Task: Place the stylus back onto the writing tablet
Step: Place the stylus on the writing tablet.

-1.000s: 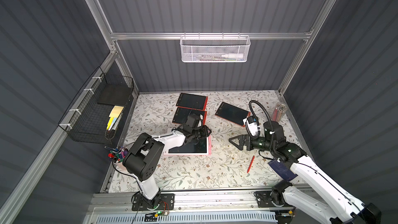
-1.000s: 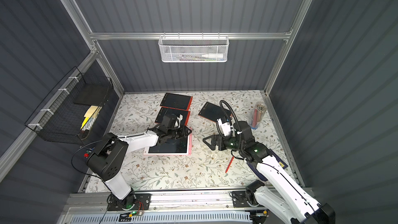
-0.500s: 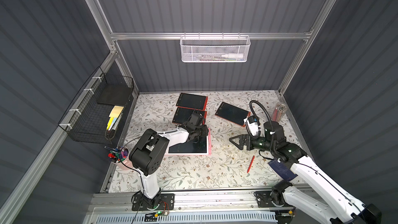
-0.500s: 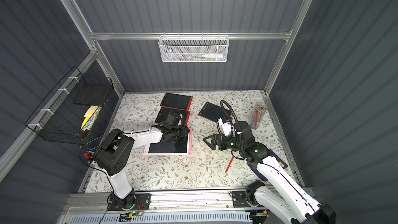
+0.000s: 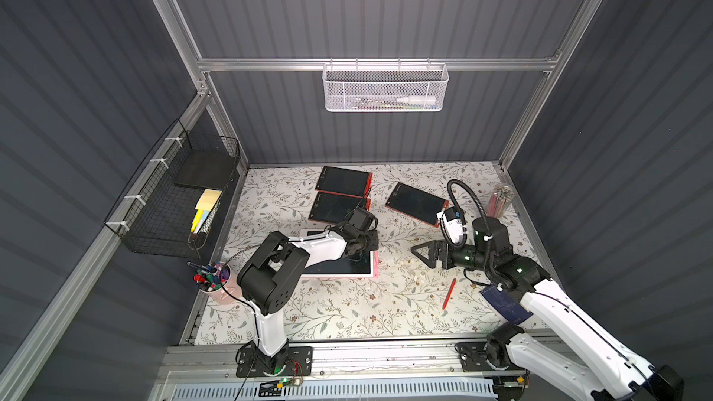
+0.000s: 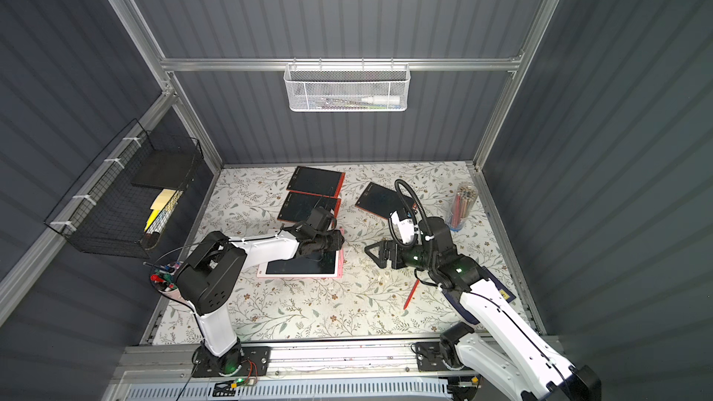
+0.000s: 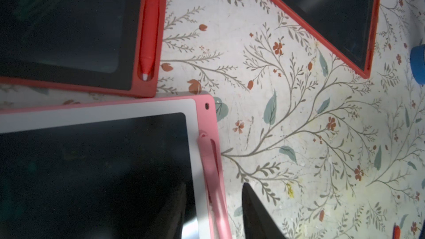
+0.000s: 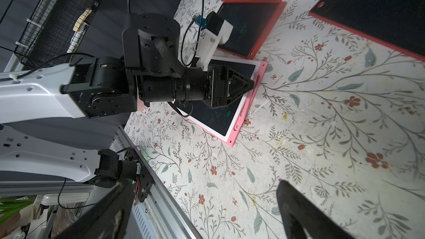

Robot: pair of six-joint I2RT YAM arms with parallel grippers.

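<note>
A pink writing tablet [image 5: 339, 274] [image 6: 301, 275] with a dark screen lies left of the table's middle. Its pink stylus [image 7: 210, 168] lies along the tablet's right edge [image 5: 374, 264]. My left gripper [image 7: 214, 186] [image 5: 366, 243] hovers low over that edge, open, one finger over the screen and one over the tablecloth, the stylus between them untouched. A loose red stylus [image 5: 448, 294] [image 6: 411, 294] lies on the cloth beside my right arm. My right gripper [image 5: 418, 254] [image 8: 202, 182] stands open and empty, pointing at the pink tablet [image 8: 232, 132].
Three red-framed tablets [image 5: 343, 181] [image 5: 335, 206] [image 5: 414, 204] lie at the back; one holds a red stylus [image 7: 150, 24] in its slot. A pink pen cup [image 5: 216, 287] stands front left, a pencil holder [image 5: 499, 200] back right, a black wire basket [image 5: 173, 194] on the left wall.
My left arm's elbow has swung right while its gripper stayed over the tablet's right edge, its jaws a little wider. The right arm has not moved.
</note>
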